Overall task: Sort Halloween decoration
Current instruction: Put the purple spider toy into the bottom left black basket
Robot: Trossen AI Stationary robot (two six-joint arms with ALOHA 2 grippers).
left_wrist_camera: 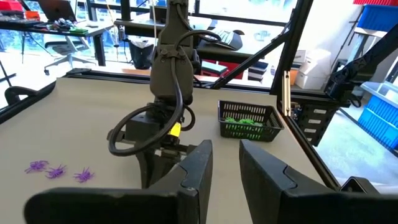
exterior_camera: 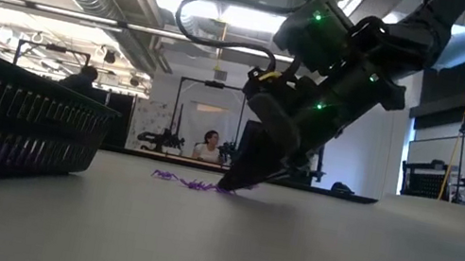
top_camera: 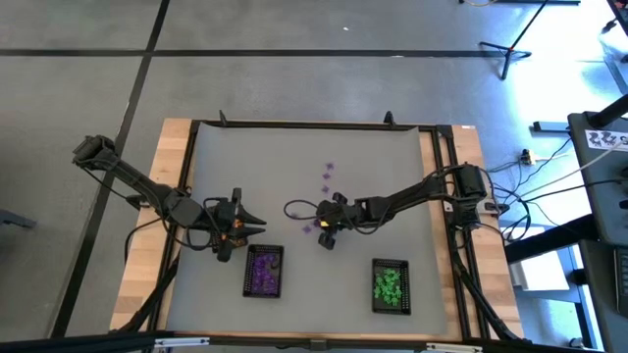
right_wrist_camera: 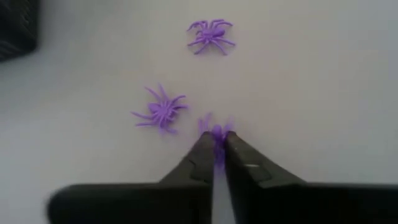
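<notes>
Purple spider trinkets lie on the pale grey mat (top_camera: pixel 294 176) near the table's middle: 2 free ones show in the right wrist view (right_wrist_camera: pixel 160 111) (right_wrist_camera: pixel 210 34), and a 3rd spider (right_wrist_camera: pixel 216 134) is pinched between the right gripper's (right_wrist_camera: pixel 216 146) fingertips, which are closed on it against the surface. From above, a few more purple pieces (top_camera: pixel 327 178) sit scattered farther toward the table's far edge.

Toward the near edge, 2 black mesh trays rest on the mat: the left tray (top_camera: pixel 263 272) holds purple pieces, the right tray (top_camera: pixel 391 285) holds green ones. They stand well apart.

The left gripper (top_camera: pixel 245 224) hangs just beside the purple tray's far end; its 2 fingers (left_wrist_camera: pixel 193 171) stand slightly apart with nothing between them.

The mat covers a wooden tabletop (top_camera: pixel 147 245) framed by black rails. Grey floor with dark seams surrounds it, and cables and a tripod stand (top_camera: pixel 510 44) sit off to the right. At table height the room beyond shows ceiling ducts, strip lights and a person seated (exterior_camera: pixel 208 145) at a far bench. The left wrist view shows desks, office chairs and blue bins (left_wrist_camera: pixel 379 106) beyond the table.
</notes>
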